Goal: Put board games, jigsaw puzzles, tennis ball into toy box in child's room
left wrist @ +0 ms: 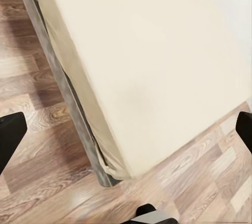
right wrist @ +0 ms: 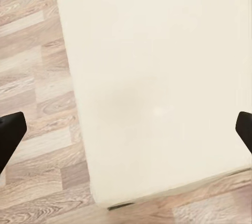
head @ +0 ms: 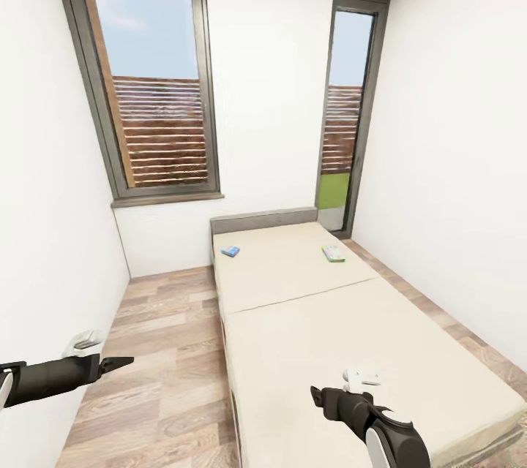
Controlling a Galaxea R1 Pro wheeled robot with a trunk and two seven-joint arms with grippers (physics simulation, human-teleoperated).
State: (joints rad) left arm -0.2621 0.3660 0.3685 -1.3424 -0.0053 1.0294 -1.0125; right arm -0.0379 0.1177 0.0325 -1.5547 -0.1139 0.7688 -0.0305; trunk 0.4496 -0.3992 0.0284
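Two board games lie at the far end of the bed [head: 315, 329], near the low grey headboard. One is blue [head: 230, 251] on the left side, the other pale with green [head: 333, 254] on the right side. My left gripper [head: 121, 363] hangs open over the floor to the left of the bed, far from both games. In the left wrist view the left gripper [left wrist: 126, 129] spreads wide over the mattress corner [left wrist: 147, 66]. My right gripper [head: 316, 396] is open above the near part of the mattress; in its wrist view the right gripper [right wrist: 126, 129] frames bare mattress [right wrist: 157, 77].
A strip of wood-plank floor [head: 161, 351] runs along the bed's left side, bounded by a white wall [head: 44, 248]. A narrower strip of floor [head: 439, 318] lies on the bed's right. Tall grey-framed windows [head: 157, 124] stand behind the headboard [head: 263, 220].
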